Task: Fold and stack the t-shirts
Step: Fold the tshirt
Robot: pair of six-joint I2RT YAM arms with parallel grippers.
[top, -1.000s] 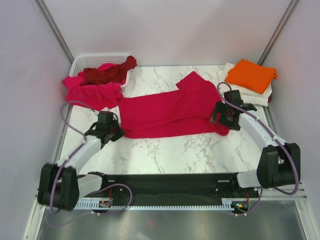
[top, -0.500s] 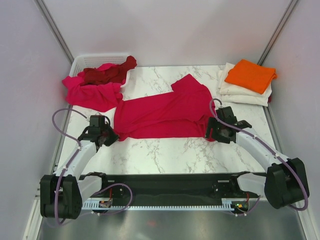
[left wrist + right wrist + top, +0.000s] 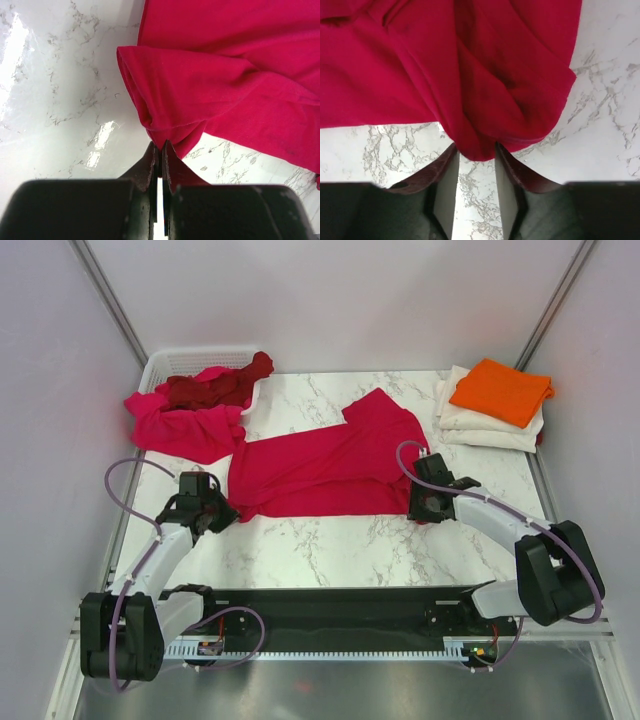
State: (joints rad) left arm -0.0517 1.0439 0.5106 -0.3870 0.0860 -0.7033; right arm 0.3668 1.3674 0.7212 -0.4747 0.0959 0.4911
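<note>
Pressed all but together, the left fingers [image 3: 154, 152] pinch a bunched corner of the crimson red cloth t-shirt [image 3: 225, 75] at the bottom centre of the left wrist view. The right fingers [image 3: 453, 155] stand a little apart, closing on a thick fold of the same shirt between them; creases run down into that gap.

From above, the shirt lies spread across the middle of the white marble bench [image 3: 330, 540]. One sleeve points to the upper right, and the left arm holds a lower corner while the right closes on the other. At the upper right, a folded orange t-shirt [image 3: 502, 390] sits on folded cream-white t-shirts [image 3: 490, 428]. At the upper left, a magenta-pink t-shirt [image 3: 180, 425] and a dark maroon t-shirt [image 3: 215, 388] spill from a white plastic basket [image 3: 160, 362].

The step in hand looks like laying the crimson shirt flat for its first fold. Next, the right arm should let go and move alone while the left keeps its hold. The right side looks rumpled, so it may need smoothing before the near edge goes over.
</note>
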